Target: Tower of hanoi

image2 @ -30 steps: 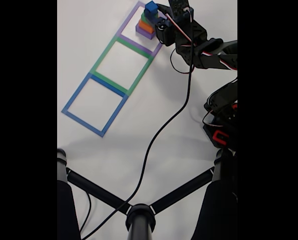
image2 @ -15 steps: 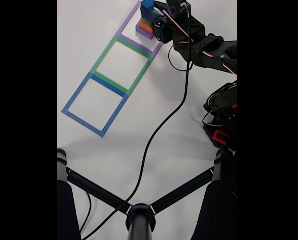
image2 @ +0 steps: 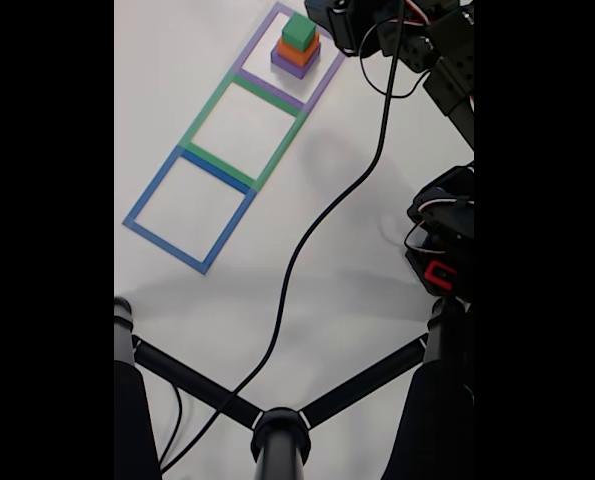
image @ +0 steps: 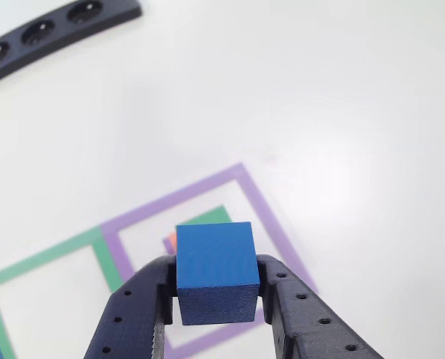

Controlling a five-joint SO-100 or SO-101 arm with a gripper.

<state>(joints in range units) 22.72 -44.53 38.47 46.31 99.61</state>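
Gripper (image: 216,314), black two-finger, perforated: closed on small matte dark blue cube (image: 215,271), pinched at both side faces, held clear above the surface (image: 357,97).

Stack, below and just behind gripper in the other view: matte green cube (image2: 298,31) on orange cube (image2: 298,49) on largest purple cube (image2: 295,64), all inside flat purple square outline (image2: 260,40).

Outlines, further along the row from gripper in the fixed view: green square outline (image2: 211,107), then blue square outline (image2: 153,185); both empty.

Black strip w/ round holes (image: 50,30): far side of surface, well apart from gripper.

Handling note (judgement): step in hand = carry blue cube to another outline. Keep grip firm, stay high enough to clear stack, lower square and centred before release.
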